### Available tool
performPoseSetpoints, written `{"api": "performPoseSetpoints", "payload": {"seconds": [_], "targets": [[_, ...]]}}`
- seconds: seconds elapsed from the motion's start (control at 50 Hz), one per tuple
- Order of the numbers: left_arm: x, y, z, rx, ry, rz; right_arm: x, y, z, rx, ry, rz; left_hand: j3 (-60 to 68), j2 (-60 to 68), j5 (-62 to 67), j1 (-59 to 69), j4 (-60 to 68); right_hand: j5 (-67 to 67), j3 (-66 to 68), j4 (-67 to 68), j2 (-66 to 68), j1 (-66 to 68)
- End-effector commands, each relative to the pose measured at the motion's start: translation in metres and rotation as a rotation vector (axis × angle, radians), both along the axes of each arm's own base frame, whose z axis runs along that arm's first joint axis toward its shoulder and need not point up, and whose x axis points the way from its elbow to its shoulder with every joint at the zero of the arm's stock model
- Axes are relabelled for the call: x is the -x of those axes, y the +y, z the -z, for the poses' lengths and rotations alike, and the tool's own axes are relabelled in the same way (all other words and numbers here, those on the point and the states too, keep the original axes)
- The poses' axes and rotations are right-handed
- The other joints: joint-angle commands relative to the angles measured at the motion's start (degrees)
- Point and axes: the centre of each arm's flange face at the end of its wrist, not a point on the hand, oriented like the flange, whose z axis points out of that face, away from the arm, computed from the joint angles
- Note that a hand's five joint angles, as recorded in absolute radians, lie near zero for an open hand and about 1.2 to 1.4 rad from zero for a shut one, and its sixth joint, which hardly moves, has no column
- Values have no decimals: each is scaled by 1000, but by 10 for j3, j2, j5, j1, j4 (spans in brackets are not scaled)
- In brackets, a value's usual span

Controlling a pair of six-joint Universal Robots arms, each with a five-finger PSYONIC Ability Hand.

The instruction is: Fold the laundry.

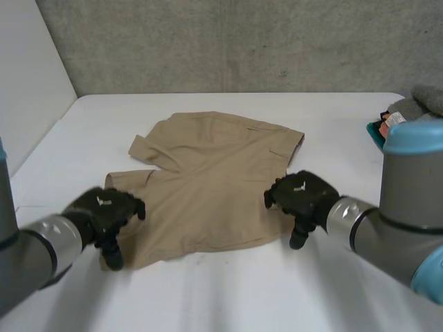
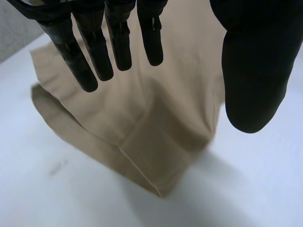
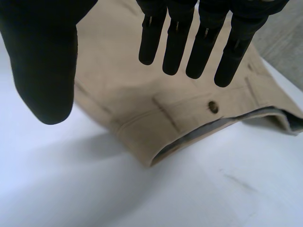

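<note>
Tan shorts [image 1: 208, 187] lie spread out on the white table [image 1: 228, 290], waistband to the right. My left hand [image 1: 104, 211] hovers over the near left corner of the shorts [image 2: 151, 142], fingers [image 2: 118, 47] straight and apart from the thumb, holding nothing. My right hand [image 1: 301, 194] hovers at the right edge, above the waistband corner [image 3: 189, 127] with its button [image 3: 214, 107]. Its fingers [image 3: 203, 42] are straight too, clear of the cloth.
A pile of other clothes [image 1: 408, 114] sits at the table's far right edge. A grey wall stands behind the table. Bare tabletop lies in front of the shorts and to both sides.
</note>
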Motion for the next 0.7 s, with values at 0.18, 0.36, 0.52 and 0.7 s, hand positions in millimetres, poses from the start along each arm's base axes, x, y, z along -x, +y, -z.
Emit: {"api": "performPoseSetpoints", "payload": {"seconds": [0.18, 0.36, 0.52, 0.7], "targets": [[-3, -12, 58, -10, -76, -13, -3, -12, 46, 194, -32, -7, 119, 119, 114, 119, 117, 211, 214, 213, 216, 215], [0, -18, 62, 71, -112, -18, -3, -21, 41, 263, -69, 45, 282, 282, 277, 282, 280, 492, 495, 494, 497, 497], [-1, -23, 62, 133, -162, -23, 0, -21, 33, 269, -84, 57, 552, 552, 547, 552, 550, 492, 495, 494, 497, 497], [-6, -34, 50, 189, -157, -46, 5, -9, 24, 182, -38, 53, 556, 556, 551, 556, 554, 135, 138, 137, 140, 140]]}}
